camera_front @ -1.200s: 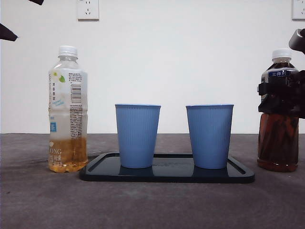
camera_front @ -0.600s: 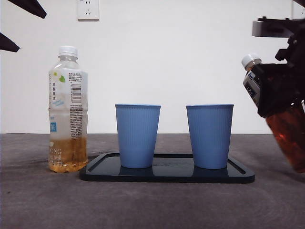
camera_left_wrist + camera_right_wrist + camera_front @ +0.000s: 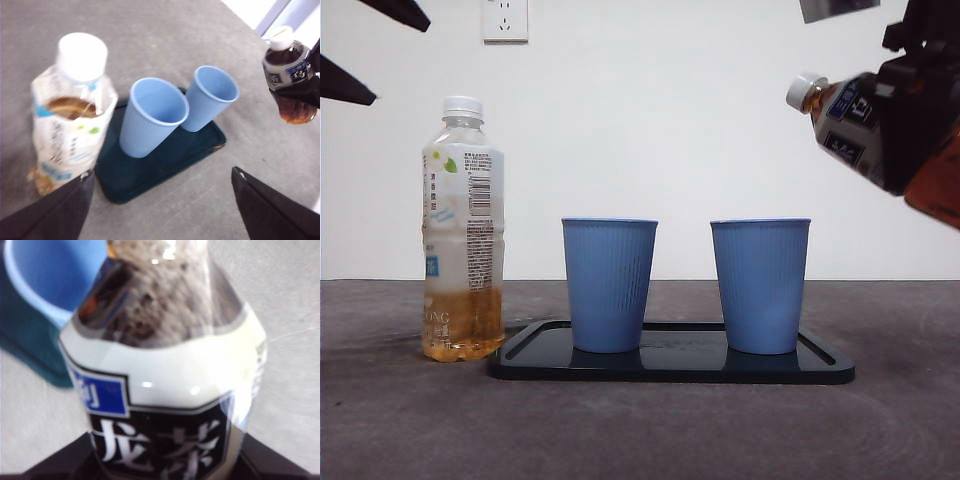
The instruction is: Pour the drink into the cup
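Front view shows the right gripper (image 3: 920, 130), jaws clamped on the capped dark-tea plastic bottle (image 3: 855, 125), tilted at two o'clock above the blue ribbed plastic cup (image 3: 760, 285). With its white cap (image 3: 803, 91) on, nothing would pour; the left gripper (image 3: 160, 210), jaws apart, hovers.

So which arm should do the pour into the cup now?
Right, I'd say. The right gripper already holds the dark tea bottle aloft, tilted neck-first toward the nearer blue cup, though its white cap looks on. The left gripper is open, holding nothing.

Two blue ribbed plastic cups (image 3: 609, 285) (image 3: 760, 285), one black flat tray (image 3: 670, 366), two white-capped plastic drink bottles (image 3: 462, 230) (image 3: 865, 125), two wall sockets (image 3: 505, 20).
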You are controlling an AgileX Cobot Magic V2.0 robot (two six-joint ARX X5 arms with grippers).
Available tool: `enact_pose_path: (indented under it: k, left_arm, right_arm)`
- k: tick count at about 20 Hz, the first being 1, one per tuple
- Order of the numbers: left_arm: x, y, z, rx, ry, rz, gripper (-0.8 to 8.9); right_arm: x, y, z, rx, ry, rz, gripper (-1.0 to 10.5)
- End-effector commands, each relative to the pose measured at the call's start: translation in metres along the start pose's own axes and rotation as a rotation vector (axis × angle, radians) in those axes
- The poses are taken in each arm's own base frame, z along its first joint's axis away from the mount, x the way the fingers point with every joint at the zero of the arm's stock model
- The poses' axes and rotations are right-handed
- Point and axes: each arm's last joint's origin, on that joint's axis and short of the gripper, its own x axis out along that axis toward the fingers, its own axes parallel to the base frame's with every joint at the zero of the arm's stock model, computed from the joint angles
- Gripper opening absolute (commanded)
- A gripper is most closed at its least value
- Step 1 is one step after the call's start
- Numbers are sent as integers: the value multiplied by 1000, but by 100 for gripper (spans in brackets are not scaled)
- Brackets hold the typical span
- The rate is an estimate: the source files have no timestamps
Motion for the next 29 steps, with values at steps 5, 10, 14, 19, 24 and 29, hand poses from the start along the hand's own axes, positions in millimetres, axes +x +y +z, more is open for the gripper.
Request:
enact_pose_path:
  k: [5,10,14,19,24,29]
  left_arm:
    - [3,-4,3,52,-8,-24,436]
    - [3,-6,2,66,-8,-20,436]
    - [1,-8,3,77,-15,-25,436]
    - [-3,-11,3,87,-31,-27,436]
    - [-6,-13,3,96,-45,-30,436]
    - [-8,-16,3,107,-53,-34,436]
  right_arm:
    - [-4,5,27,-176,43,-102,195]
    - [13,20,38,-347,145,-207,195]
    - [24,29,40,-422,203,-273,195]
    - [34,31,41,-461,263,-354,195]
    - [40,33,42,-502,300,-390,195]
    - [39,31,42,-561,333,-444,195]
